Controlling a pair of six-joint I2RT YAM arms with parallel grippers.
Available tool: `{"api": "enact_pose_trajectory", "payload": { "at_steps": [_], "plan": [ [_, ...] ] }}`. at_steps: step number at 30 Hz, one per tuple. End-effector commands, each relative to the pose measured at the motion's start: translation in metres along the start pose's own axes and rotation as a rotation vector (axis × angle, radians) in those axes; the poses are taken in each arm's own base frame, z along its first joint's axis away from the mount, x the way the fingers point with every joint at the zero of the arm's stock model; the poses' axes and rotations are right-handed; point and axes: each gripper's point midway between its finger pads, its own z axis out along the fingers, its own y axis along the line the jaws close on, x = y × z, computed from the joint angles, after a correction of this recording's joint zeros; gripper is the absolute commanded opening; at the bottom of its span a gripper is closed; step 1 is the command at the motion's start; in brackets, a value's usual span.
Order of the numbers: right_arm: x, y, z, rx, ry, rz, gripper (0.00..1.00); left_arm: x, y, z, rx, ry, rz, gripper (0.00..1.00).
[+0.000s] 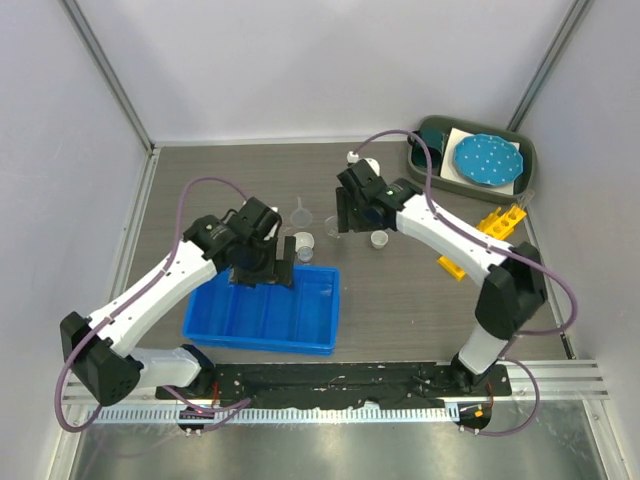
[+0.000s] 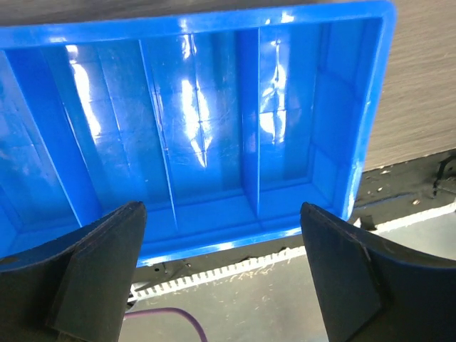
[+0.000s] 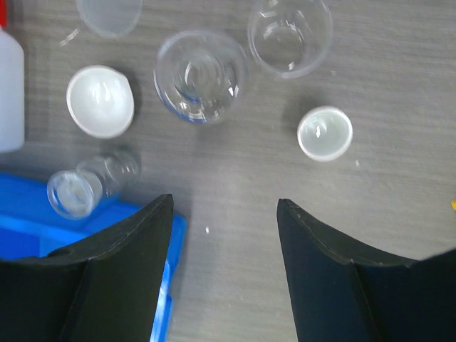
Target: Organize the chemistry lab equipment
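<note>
My left gripper (image 1: 262, 268) (image 2: 221, 214) is open and empty, hovering over the empty blue divided tray (image 1: 300, 335) (image 2: 356, 142). My right gripper (image 1: 345, 215) (image 3: 224, 201) is open and empty above bare table beside the glassware. Below it stand two clear beakers (image 3: 201, 77) (image 3: 289, 28), two white round dishes (image 3: 100, 101) (image 3: 325, 133), a funnel (image 3: 108, 14) and a white squeeze bottle (image 3: 8, 92). A small clear flask (image 3: 82, 185) lies at the tray's edge. The yellow tube rack (image 1: 490, 235) lies at the right.
A green bin (image 1: 430, 128) at the back right holds the blue white-dotted plate (image 1: 487, 160). White enclosure walls ring the table. A black rail (image 1: 340, 380) runs along the near edge by the arm bases.
</note>
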Motion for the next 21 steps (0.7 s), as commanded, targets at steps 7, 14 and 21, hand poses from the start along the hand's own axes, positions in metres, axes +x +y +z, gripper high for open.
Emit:
{"api": "enact_pose_trajectory", "payload": {
  "at_steps": [7,14,21],
  "plan": [
    [-0.042,0.018,0.052,0.069,0.004,-0.022,0.66,-0.042,0.023,-0.056,-0.13,-0.247,-0.074,1.0],
    [-0.046,0.023,0.077,0.091,0.04,-0.032,0.66,-0.046,0.039,-0.083,-0.143,-0.346,-0.124,1.0],
    [-0.051,0.026,0.092,0.099,0.062,-0.03,0.59,-0.043,0.043,-0.087,-0.137,-0.357,-0.116,1.0]
  ]
}}
